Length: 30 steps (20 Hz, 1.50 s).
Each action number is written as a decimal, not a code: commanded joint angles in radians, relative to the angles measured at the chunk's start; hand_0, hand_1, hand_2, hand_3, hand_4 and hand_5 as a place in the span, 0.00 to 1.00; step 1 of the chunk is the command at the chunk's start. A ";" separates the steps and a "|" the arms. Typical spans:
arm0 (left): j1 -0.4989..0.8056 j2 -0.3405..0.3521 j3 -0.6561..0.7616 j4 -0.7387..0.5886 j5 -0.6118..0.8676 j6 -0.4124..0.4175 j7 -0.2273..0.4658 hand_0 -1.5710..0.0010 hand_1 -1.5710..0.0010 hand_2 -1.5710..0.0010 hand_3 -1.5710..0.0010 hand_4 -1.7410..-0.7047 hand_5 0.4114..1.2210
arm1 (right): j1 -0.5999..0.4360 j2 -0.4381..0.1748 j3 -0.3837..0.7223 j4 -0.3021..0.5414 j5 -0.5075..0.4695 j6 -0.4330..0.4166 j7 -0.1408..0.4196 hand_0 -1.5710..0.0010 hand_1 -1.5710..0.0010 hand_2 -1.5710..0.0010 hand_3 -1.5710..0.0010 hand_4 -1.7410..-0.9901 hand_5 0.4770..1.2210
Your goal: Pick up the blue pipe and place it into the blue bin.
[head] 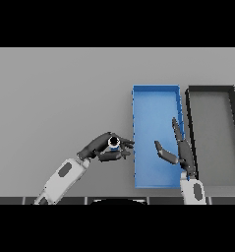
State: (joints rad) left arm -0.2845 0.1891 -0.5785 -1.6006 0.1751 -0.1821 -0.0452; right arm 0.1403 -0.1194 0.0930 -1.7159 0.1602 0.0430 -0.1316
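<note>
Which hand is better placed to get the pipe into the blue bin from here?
Left. The left hand already has its fingers curled round the blue pipe, just beside the blue bin. The right hand hangs open over the bin's right wall, holding nothing.

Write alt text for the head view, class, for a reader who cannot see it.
The robot's left hand is curled round a small blue pipe, just left of a rectangular blue bin on the grey table. The right hand is open over the bin's right side, beside a dark grey bin.
</note>
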 commanded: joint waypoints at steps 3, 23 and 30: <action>-0.005 0.001 0.002 0.011 -0.006 -0.001 0.006 0.00 0.00 0.00 0.08 0.01 1.00 | 0.017 -0.008 -0.004 -0.017 -0.005 0.004 -0.004 1.00 1.00 1.00 1.00 0.73 0.20; -0.018 0.000 0.004 0.022 -0.030 -0.009 0.011 0.00 0.00 0.00 0.09 0.01 1.00 | -0.337 -0.227 0.153 -0.328 -0.426 0.382 0.397 1.00 1.00 1.00 1.00 0.59 0.07; -0.023 -0.012 0.007 0.048 -0.015 -0.040 -0.032 0.00 0.00 0.00 0.07 0.01 1.00 | -0.528 -0.174 0.253 -0.257 -0.428 0.449 0.468 1.00 1.00 1.00 1.00 0.64 0.07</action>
State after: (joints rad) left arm -0.3078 0.1773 -0.5710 -1.5527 0.1620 -0.2236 -0.0776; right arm -0.3881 -0.2926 0.3460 -1.9726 -0.2670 0.4915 0.3383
